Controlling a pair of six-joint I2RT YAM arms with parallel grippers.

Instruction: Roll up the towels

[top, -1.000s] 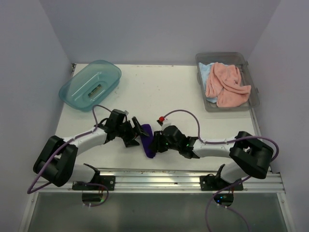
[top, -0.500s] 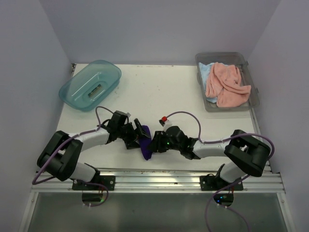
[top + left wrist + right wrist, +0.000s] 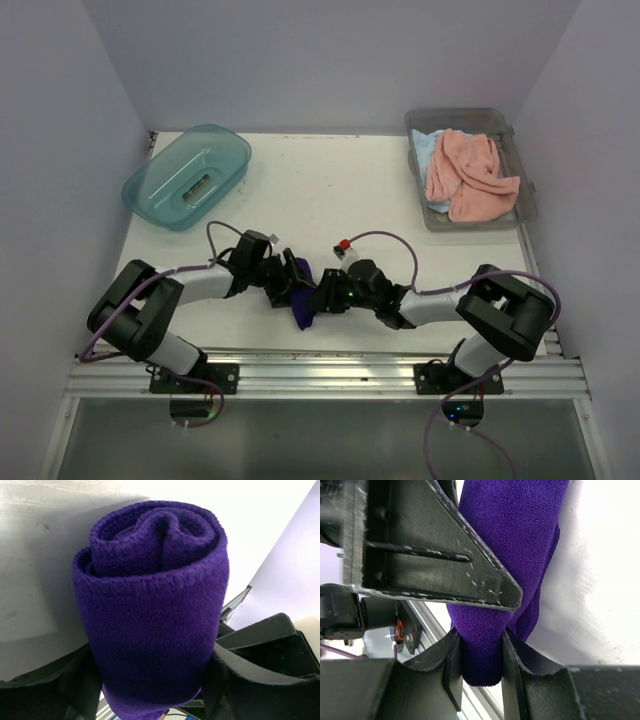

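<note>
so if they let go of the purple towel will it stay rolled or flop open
Probably soft and floppy: the purple towel dents where the right gripper pinches it. The roll looks loose, with a folded core, so it may partly unwind once released. Being round and likely light, it could also roll on the table.

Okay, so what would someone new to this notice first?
A rolled purple towel at the near middle of the table, gripped by the right claw, with the left claw closing around it. Next, the salmon pink towel heaped in the grey bin at the far right, and the teal tub at the far left.
</note>
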